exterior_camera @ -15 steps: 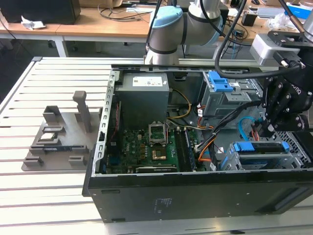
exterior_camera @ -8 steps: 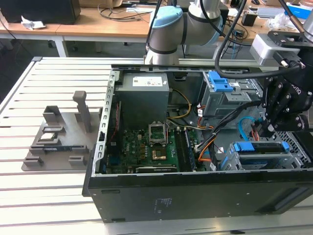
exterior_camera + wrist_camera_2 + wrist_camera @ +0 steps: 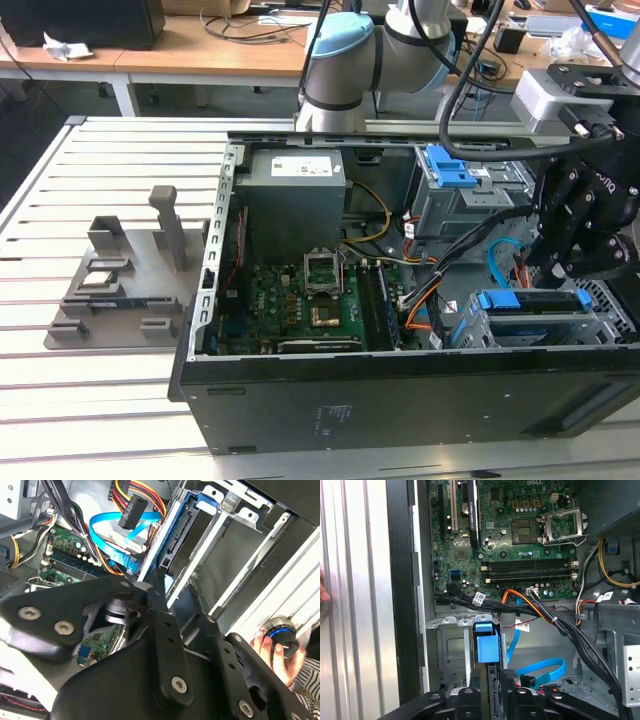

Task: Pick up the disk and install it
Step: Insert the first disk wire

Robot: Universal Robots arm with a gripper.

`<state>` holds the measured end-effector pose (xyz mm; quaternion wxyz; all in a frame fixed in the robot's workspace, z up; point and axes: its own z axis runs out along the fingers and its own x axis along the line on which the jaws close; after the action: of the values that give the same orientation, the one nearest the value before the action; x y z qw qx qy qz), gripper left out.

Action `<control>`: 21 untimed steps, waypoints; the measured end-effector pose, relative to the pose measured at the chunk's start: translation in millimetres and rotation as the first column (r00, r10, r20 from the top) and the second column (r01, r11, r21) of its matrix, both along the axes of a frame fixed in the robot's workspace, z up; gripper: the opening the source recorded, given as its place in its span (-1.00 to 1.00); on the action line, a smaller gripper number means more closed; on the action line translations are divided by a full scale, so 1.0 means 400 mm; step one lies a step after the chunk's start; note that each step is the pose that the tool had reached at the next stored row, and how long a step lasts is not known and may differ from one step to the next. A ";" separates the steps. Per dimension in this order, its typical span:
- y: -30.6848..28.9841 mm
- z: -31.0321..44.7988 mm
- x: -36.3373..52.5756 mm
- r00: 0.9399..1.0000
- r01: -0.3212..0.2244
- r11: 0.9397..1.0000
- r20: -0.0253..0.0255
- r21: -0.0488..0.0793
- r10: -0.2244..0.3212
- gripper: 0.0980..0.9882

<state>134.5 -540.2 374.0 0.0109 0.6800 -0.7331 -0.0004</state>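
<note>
The disk (image 3: 486, 645) stands on edge in the metal drive cage (image 3: 451, 650) at the case's front corner, its bright blue carrier frame facing up. In the second wrist view the disk (image 3: 186, 532) shows its dark edge and connector between the cage's silver rails. In the exterior view the disk (image 3: 530, 300) lies along the cage at the exterior view's right. My gripper (image 3: 493, 692) hangs straight over it, one black finger (image 3: 469, 700) on each side, pressed close to the disk. The gripper (image 3: 575, 265) is the black linkage just above the cage.
The open computer case (image 3: 300, 400) holds a green motherboard (image 3: 290, 305), a grey power supply (image 3: 295, 195) and a second cage with a blue latch (image 3: 447, 165). Blue and orange cables (image 3: 540, 672) run beside the disk. A person's hand (image 3: 280, 652) holds a knob outside the case.
</note>
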 end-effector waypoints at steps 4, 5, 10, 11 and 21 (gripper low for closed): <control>0.004 0.000 0.007 1.000 0.000 1.000 0.000 0.000 0.000 -0.41; 0.007 0.000 0.013 1.000 0.000 1.000 0.000 0.000 0.000 -0.41; 0.018 0.000 0.035 1.000 0.000 1.000 0.000 -0.001 0.000 -0.41; 0.026 -0.004 0.043 1.000 0.000 1.000 0.000 -0.001 0.000 -0.41; 0.083 -0.047 0.059 1.000 0.000 1.000 -0.001 -0.004 0.000 -0.41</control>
<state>157.9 -507.0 355.0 0.0125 0.6800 -0.7331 0.0007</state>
